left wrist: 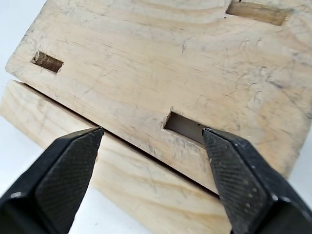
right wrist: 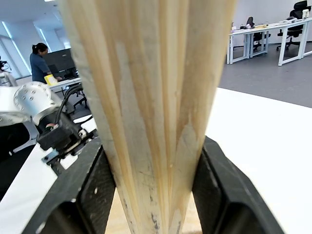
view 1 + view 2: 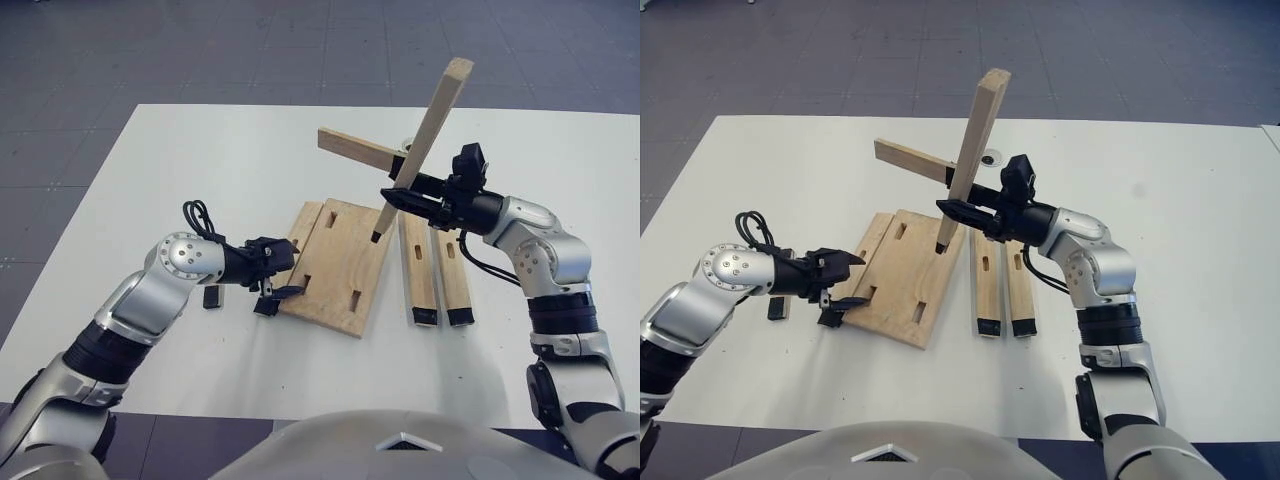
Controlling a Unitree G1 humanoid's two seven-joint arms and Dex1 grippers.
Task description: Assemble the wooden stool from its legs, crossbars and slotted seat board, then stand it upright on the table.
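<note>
The board (image 3: 335, 265) lies flat near the middle of the white tabletop (image 3: 200, 160), its left edge resting on another wooden piece (image 3: 303, 225), so it sits slightly tilted. The right tool (image 3: 397, 197) is clamped on a leg (image 3: 425, 140) that carries a crossbar (image 3: 355, 148) jutting left. The leg leans far and right at the top, and its dark lower tip is at the board's far right corner, where a slot should be. Whether the tip has entered it cannot be told. Two more legs (image 3: 418, 270) lie side by side just right of the board. The left tool (image 3: 290, 272) is spread wide at the board's near left edge, one finger (image 1: 68, 175) on each side of a slot (image 1: 185, 127), not gripping. To seat the leg well, it likely needs to be brought upright so the tenon meets the slot squarely, then pressed straight down. The tilted board may rock or slide under that push, so the left tool would do well to close on or press the edge first.
</note>
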